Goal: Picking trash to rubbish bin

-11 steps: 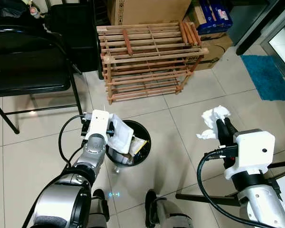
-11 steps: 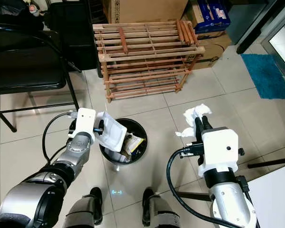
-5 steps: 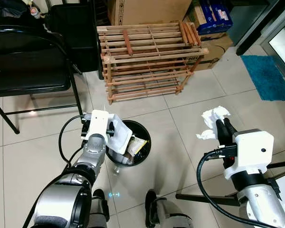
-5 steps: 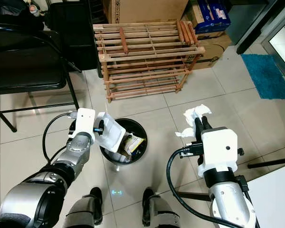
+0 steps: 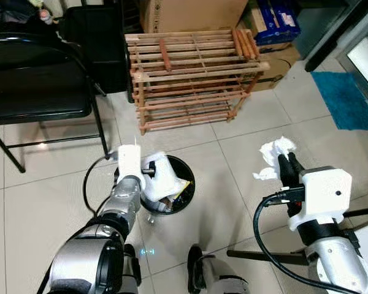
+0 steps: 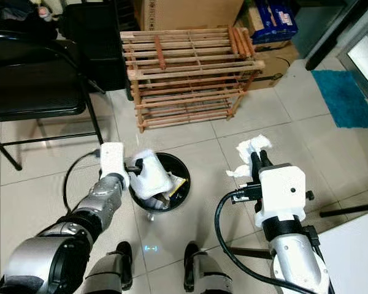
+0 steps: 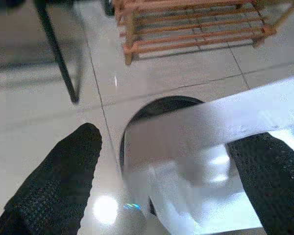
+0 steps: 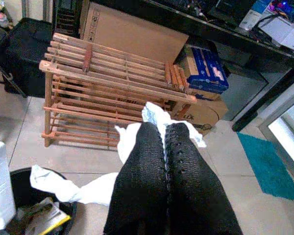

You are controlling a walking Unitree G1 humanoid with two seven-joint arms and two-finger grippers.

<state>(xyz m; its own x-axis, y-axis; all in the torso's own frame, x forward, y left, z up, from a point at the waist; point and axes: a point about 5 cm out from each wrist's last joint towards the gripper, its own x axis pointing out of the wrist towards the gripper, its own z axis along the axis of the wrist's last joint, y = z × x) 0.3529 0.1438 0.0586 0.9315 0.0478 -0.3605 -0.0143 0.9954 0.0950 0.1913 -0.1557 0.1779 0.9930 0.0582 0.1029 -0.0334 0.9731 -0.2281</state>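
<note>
- Your left gripper (image 5: 152, 179) is open, with a white foam container (image 5: 162, 178) caught on its right finger over the near-left rim of the round black rubbish bin (image 5: 185, 196), the container tilted into the bin's mouth.
- In the left wrist view the two black fingers (image 7: 59, 183) stand wide apart, the pale container (image 7: 206, 161) between them and pressed against the far finger.
- The bin sits on the tiled floor (image 5: 245, 122) just ahead of the robot's feet and already holds scraps, among them a wrapper with a yellow edge (image 5: 183, 189).
- Your right gripper (image 5: 286, 164) is well to the right of the bin, raised above the floor, its fingers pinched shut on a crumpled white tissue (image 5: 275, 151) that bunches above and beside the fingertips.
- In the right wrist view the two black fingers (image 8: 149, 171) press flat against each other, with the tissue (image 8: 152, 115) spilling out past their tips and a strand trailing towards the bin.
- Beyond the bin stands a low wooden slatted rack (image 5: 193, 73), and behind it are cardboard boxes (image 5: 190, 13).
- A black folding chair (image 5: 37, 86) stands at the far left.
- A blue mat (image 5: 346, 98) lies at the far right.
</note>
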